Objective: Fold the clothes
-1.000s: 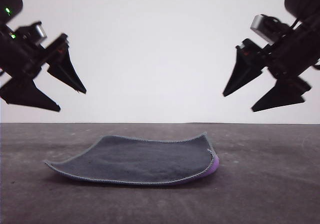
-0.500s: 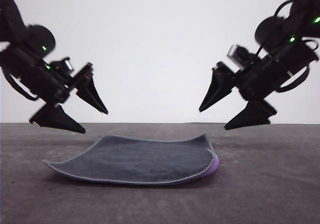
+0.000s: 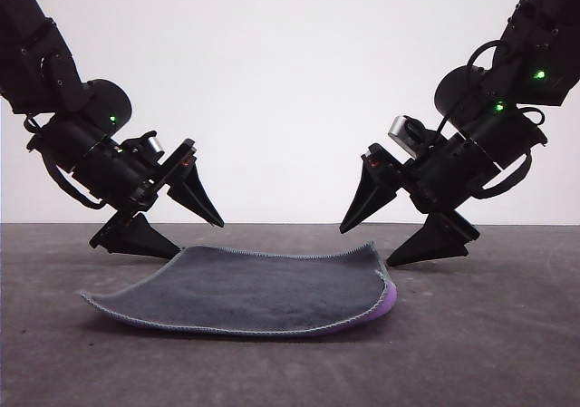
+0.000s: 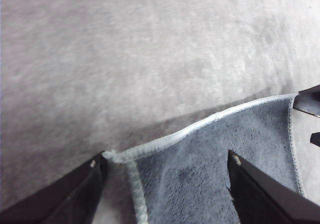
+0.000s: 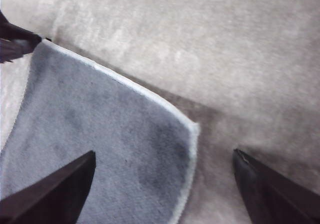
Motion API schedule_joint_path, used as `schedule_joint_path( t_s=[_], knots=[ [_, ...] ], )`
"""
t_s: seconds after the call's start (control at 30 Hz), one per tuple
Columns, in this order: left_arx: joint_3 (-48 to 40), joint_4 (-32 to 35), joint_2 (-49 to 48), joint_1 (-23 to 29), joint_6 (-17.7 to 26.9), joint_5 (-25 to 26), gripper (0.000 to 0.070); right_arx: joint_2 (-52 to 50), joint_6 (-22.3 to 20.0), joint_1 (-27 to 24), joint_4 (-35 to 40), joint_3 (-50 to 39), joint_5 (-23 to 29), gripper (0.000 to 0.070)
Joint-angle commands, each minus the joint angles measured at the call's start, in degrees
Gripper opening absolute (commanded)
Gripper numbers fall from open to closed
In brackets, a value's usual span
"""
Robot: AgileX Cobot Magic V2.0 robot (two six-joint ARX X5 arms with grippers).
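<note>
1. You have one cloth (image 3: 254,291) lying on the bench (image 3: 489,334), dark grey face up. It sits between the two sets of fingers in the front view.
2. Light grey stitched edging runs around the cloth. A sliver of purple shows at the cloth's near corner, below your right gripper (image 3: 367,244).
3. The cloth does not lie flat. Its far edge rides up off the bench and casts a shadow behind it, as both wrist views show.
4. Your left gripper (image 3: 201,239) has its fingers apart. The lower finger (image 3: 136,239) sits low, just beside the far corner of the cloth on that side; the upper finger (image 3: 195,194) hangs above the cloth edge.
5. In the left wrist view, the left fingers (image 4: 75,194) straddle that far corner of the cloth (image 4: 210,169). One finger is over bare bench just outside the corner, the other over the grey face. You cannot tell from these views whether either finger touches the cloth.
6. Your right gripper also has its fingers apart. The lower finger (image 3: 435,242) is just beside the raised far corner; the upper finger (image 3: 362,203) hangs above that corner.
7. In the right wrist view, the right fingers (image 5: 55,194) bracket the rounded corner of the cloth (image 5: 100,139). One finger is over the cloth, the other over bare bench beyond the edging.
8. Nothing is held by either gripper.
</note>
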Motion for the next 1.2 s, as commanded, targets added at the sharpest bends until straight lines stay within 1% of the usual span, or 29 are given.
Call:
schedule_joint_path(
  t_s=[0.0,0.03,0.1,0.17,0.23,0.37,0.43,0.5,0.53,0.57,0.77,0.87,0.93,1.03,1.17],
  knots=[
    [0.62,-0.59,2.53,-0.79,-0.06,-0.15,0.047,1.37,0.86,0.51,0.82,1.29,-0.04,0.0508],
    [0.65,-0.48,2.52,-0.92,-0.07,-0.12,0.047,1.37,0.98,0.61,1.09,1.29,-0.04,0.0471],
    [0.7,-0.57,2.52,-1.1,-0.07,-0.09,0.0469,1.37,1.24,0.79,1.44,1.29,-0.04,0.037],
    [0.7,-0.72,2.52,-1.17,-0.05,0.11,0.0451,1.39,1.33,1.02,1.73,1.29,-0.03,0.027],
    [0.7,-0.74,2.52,-1.22,-0.07,0.26,0.0375,1.39,1.32,1.19,2.07,1.29,-0.02,0.0193],
    [0.7,-0.71,2.52,-1.19,-0.07,0.31,0.0256,1.55,1.4,1.31,2.11,1.29,-0.05,0.0075],
    [0.7,-0.75,2.52,-1.19,-0.07,0.33,0.0171,1.64,1.32,1.4,1.91,1.29,0.01,0.0018],
    [0.7,-0.81,2.52,-1.19,-0.07,0.33,0.0065,1.7,1.28,1.4,1.94,1.3,0.01,0.0006],
    [0.7,-0.8,2.52,-1.19,-0.07,0.32,0.0024,1.71,1.26,1.39,1.99,1.31,0.01,0.0006],
    [0.7,-0.74,2.52,-1.19,-0.07,0.31,0.0005,1.72,1.25,1.38,2.1,1.31,0.01,0.0006],
    [0.79,-0.75,2.52,-1.19,-0.04,0.31,0.0003,1.7,0.48,0.94,2.17,1.31,-0.02,0.0006],
    [0.79,-1.37,2.5,-1.15,-0.04,1.42,0.0003,1.7,0.48,0.69,1.61,1.38,-0.42,0.0006],
    [0.9,-1.97,2.5,-1.15,-0.02,2.75,0.0003,1.7,0.44,0.43,0.78,1.4,-1.87,0.0006],
    [2.04,-5.37,2.49,-1.15,0.88,3.5,0.0004,1.69,0.15,0.05,-0.61,1.43,-3.37,0.0006],
    [4.34,-11.6,1.98,-1.15,4.23,3.5,0.0004,1.68,-1.08,-0.64,-3.96,1.74,-5.54,0.0006]
  ],
)
